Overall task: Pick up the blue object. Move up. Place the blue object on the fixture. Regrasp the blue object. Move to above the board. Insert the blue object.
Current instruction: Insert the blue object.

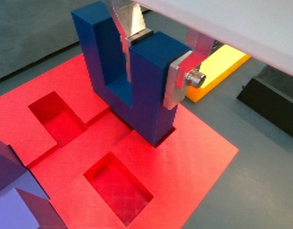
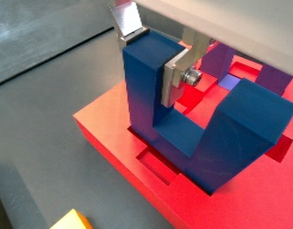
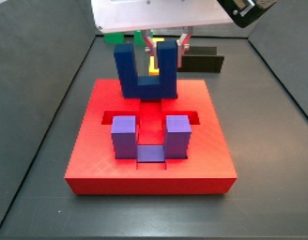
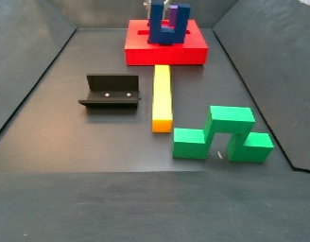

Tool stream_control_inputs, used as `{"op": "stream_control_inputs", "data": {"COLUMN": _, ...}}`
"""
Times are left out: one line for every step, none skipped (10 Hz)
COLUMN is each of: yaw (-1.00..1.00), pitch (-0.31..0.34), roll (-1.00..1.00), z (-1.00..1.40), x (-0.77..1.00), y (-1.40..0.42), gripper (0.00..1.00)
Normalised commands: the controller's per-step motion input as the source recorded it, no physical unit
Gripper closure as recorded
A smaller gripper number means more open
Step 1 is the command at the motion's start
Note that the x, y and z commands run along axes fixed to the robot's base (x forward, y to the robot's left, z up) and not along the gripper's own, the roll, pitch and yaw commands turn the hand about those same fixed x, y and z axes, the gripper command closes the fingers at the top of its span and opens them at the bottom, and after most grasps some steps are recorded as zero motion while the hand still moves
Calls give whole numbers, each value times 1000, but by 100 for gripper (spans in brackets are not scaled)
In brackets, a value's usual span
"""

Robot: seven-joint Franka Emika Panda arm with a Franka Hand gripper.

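In a side view the gripper (image 4: 166, 8) is cropped at the picture's edge; its fingers show on either side of one prong of the blue object (image 4: 168, 24).

no readable text, labels or numbers anywhere

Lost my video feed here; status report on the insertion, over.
Gripper above the board, fingers shut on one prong of the blue object. Bridge down at a board recess. Purple block already seated nearby, not obstructing.

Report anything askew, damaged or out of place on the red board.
Nothing stands out. The gripper holds the dark-blue U-shaped block upright by one prong at the red slab's far edge; the purple U-shaped block sits squarely in its recess.
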Motion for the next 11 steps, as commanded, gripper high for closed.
{"op": "stream_control_inputs", "data": {"yaw": 57, "pitch": 0, "roll": 53, "z": -9, "x": 0, "y": 0, "gripper": 100}}
{"op": "stream_control_inputs", "data": {"yaw": 26, "pitch": 0, "roll": 50, "z": -100, "x": 0, "y": 0, "gripper": 100}}
{"op": "stream_control_inputs", "data": {"yaw": 0, "pitch": 0, "roll": 46, "z": -260, "x": 0, "y": 0, "gripper": 100}}
{"op": "stream_control_inputs", "data": {"yaw": 0, "pitch": -47, "roll": 80, "z": -394, "x": 0, "y": 0, "gripper": 100}}
{"op": "stream_control_inputs", "data": {"yaw": 0, "pitch": -39, "roll": 103, "z": -406, "x": 0, "y": 0, "gripper": 100}}
{"op": "stream_control_inputs", "data": {"yaw": 0, "pitch": -34, "roll": 93, "z": -417, "x": 31, "y": -26, "gripper": 100}}
{"op": "stream_control_inputs", "data": {"yaw": 0, "pitch": -47, "roll": 99, "z": -454, "x": 20, "y": -31, "gripper": 100}}
{"op": "stream_control_inputs", "data": {"yaw": 0, "pitch": -47, "roll": 107, "z": -494, "x": 71, "y": -51, "gripper": 100}}
{"op": "stream_control_inputs", "data": {"yaw": 0, "pitch": -49, "roll": 119, "z": -523, "x": 89, "y": -71, "gripper": 100}}
{"op": "stream_control_inputs", "data": {"yaw": 0, "pitch": -56, "roll": 129, "z": -537, "x": 80, "y": -94, "gripper": 100}}
{"op": "stream_control_inputs", "data": {"yaw": 0, "pitch": -51, "roll": 130, "z": -503, "x": 91, "y": -120, "gripper": 100}}
